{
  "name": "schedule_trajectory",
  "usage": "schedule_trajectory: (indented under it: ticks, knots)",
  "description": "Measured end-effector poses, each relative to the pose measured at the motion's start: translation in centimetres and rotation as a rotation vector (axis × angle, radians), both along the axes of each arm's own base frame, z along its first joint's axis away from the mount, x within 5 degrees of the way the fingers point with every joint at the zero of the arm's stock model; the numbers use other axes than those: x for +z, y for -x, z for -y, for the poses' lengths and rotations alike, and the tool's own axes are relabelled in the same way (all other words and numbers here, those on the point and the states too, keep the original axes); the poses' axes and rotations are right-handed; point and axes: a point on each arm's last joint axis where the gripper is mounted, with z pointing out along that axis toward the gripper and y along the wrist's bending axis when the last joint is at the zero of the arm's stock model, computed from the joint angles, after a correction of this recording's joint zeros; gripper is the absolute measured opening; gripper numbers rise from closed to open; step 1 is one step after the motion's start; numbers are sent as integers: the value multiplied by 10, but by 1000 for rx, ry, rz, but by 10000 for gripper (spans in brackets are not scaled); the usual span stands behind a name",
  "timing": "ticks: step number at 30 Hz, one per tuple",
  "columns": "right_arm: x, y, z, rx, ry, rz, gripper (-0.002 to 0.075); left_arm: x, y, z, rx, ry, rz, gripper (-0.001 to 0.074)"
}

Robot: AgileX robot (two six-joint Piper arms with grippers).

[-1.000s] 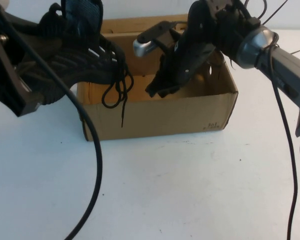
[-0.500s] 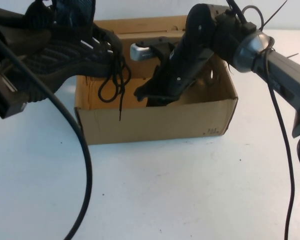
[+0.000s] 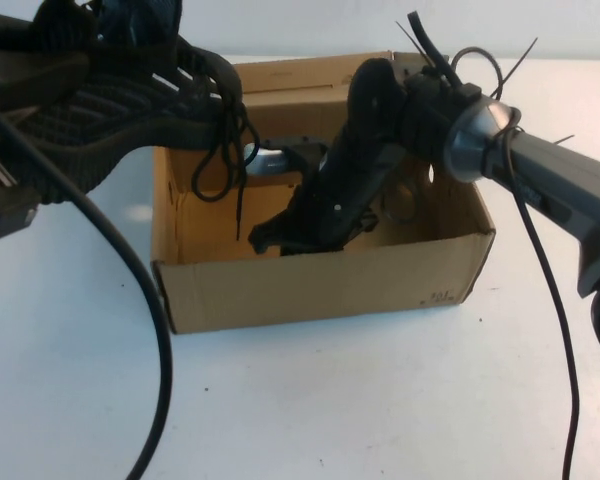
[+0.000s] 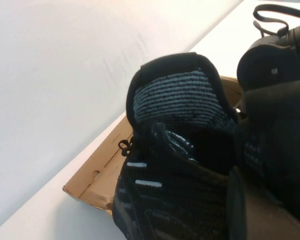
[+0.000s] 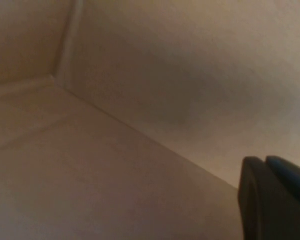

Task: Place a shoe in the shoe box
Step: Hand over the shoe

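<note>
Nearest the camera, lower half of the high view: bare white table [image 3: 380,400], matte, crossed by a slack black cable [image 3: 160,330].

Centre of frame: the shoe box [image 3: 320,285], plain brown corrugated cardboard, rectangular, lid flap folded back at the far side, small dark print at its lower right corner. The interior is open to above.

Inside the box: the right gripper [image 3: 265,238] reaches down from the right arm, which enters from the right edge. Its fingers are pressed together and hold nothing; the tip sits low, close to the near wall. The right wrist view shows only smooth cardboard wall and floor besides the fingers.

Upper left of frame, farther back: the shoe [image 3: 140,105], black knit, side turned toward the camera, toe over the box's left end, laces dangling into the opening. The left gripper [image 3: 145,25] is clamped on the shoe at the collar; the left wrist view shows the striped lining.

Step in hand, as judged: carry stage, shoe airborne above the box, not yet inside.

Next move calls for lowering the shoe along the box's length, sole down. The right arm fills the middle of the box, so clearance looks tight.
</note>
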Motion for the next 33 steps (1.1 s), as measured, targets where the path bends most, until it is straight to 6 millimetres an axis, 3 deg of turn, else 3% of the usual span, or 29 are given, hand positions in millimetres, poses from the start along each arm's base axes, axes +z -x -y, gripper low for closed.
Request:
schedule_trajectory:
  ticks: [10,14,23,28,33]
  knots:
    - [17,24,-25,-18,-19,-20,-16,-1,0,0,-1,-6,-4,72]
    - [17,18,-17,-13,59,47,-16,-1,1,0,-4,-10,-12,72]
    - [40,-12,20,-116,157,196,-16,-2,1,0,-6,-16,-21,72]
    - [42,-9,27,-147,151,168,-16,-2,1,0,-7,-17,-21,78]
    - [32,-8,32,-143,190,149,-16,-3,1,0,-9,-21,-28,69]
